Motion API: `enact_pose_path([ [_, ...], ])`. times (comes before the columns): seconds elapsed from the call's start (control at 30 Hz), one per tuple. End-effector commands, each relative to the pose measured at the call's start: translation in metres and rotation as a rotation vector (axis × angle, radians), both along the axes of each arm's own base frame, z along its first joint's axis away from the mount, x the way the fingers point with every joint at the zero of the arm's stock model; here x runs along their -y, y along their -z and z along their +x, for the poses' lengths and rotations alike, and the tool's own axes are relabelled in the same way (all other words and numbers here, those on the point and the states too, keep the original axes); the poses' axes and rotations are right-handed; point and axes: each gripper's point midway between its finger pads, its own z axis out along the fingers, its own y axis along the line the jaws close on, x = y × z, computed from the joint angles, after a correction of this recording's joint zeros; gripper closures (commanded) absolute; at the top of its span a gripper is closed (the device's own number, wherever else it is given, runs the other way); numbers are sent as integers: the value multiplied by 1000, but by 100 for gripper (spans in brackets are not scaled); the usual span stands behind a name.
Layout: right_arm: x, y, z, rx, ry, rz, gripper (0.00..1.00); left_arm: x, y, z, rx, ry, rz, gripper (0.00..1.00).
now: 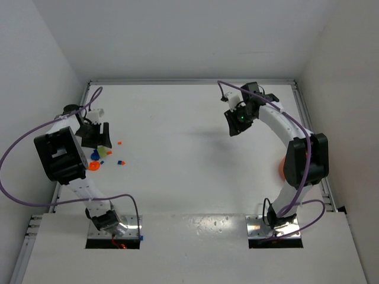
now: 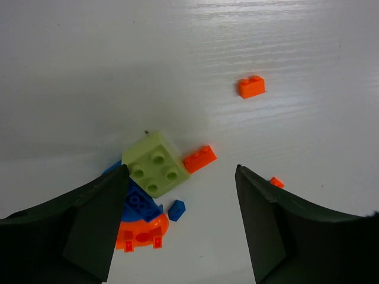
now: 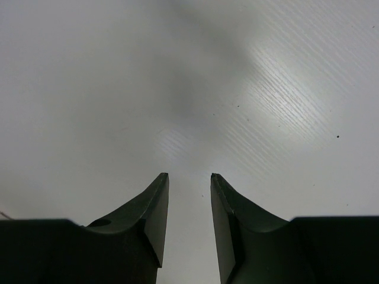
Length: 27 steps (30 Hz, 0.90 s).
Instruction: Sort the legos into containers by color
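Left claw hangs spread and empty above the lime green brick, which leans on blue bricks with an orange brick touching its side. Closing here may pinch mixed colours or scatter the pile. Right claw — narrowly parted, empty — hangs well apart from that brick.

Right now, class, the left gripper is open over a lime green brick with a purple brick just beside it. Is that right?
No. The brick beside the lime green brick is an orange brick, not purple; the left wrist view shows it. The left gripper is open over them.
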Motion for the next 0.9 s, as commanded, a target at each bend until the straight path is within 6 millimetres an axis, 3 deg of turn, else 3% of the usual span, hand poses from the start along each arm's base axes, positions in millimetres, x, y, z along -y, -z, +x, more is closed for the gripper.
enact_pose_path([
  [0.0,-9,-5,4,23,-5,37,65,0,8,12,29,13,-9,22],
  [0.2,-12,-5,2,19,-6,40,65,-5,20,18,21,11,-3,22],
  [0.53,-14,0,1,11,-11,29,65,9,33,-13,-28,27,-22,22],
  [0.73,-14,3,-1,2,-11,27,65,9,36,-27,-39,27,10,27],
  [0.87,-18,2,-1,7,-13,32,65,9,36,-27,-34,19,10,39],
])
